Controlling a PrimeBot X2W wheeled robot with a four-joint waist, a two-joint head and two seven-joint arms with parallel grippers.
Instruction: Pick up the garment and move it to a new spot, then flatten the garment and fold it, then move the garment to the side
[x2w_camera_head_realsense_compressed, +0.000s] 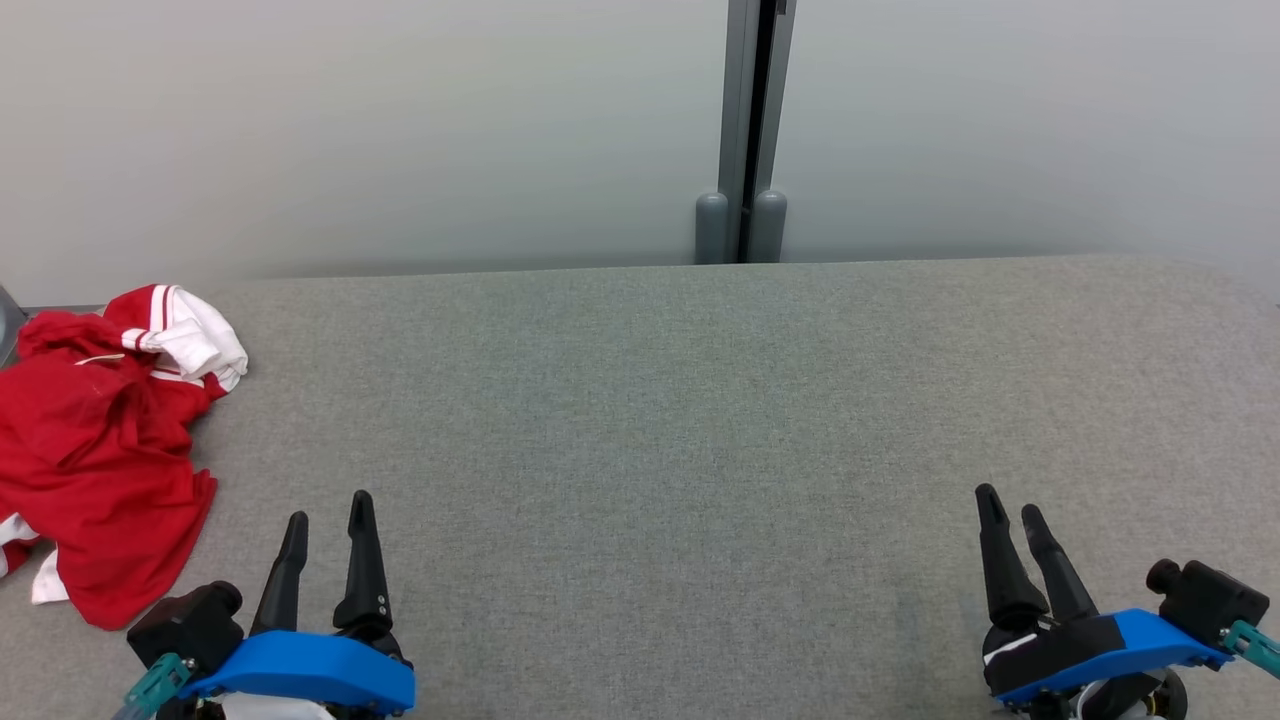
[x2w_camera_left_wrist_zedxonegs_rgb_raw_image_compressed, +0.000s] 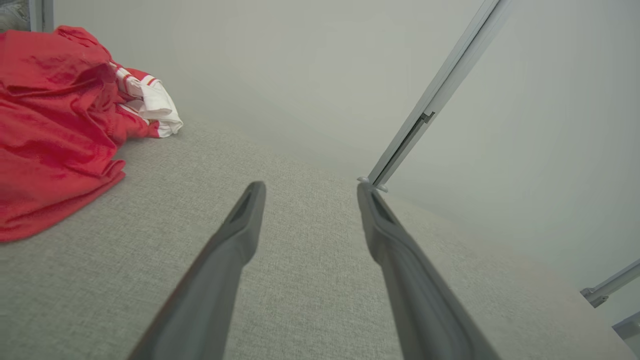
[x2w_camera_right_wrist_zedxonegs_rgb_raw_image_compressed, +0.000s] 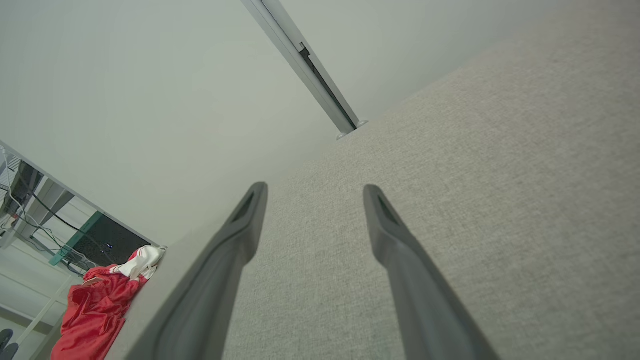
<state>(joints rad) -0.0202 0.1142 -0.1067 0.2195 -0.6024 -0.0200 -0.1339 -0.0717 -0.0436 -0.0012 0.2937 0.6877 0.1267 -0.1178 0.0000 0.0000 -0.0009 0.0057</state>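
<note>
Garment (x2w_camera_head_realsense_compressed: 95, 470) partly cut off by left edge, head view.

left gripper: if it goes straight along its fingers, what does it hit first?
The left gripper looks free over the grey table; probably the back wall first. The red garment lies off to its left. Depth unclear.

1. Text, labels, brands, numbers, signs: none legible in the head view or either wrist view.
2. Garment (x2w_camera_head_realsense_compressed: 95, 470): no lettering or logo can be made out on the folds that show.
</note>
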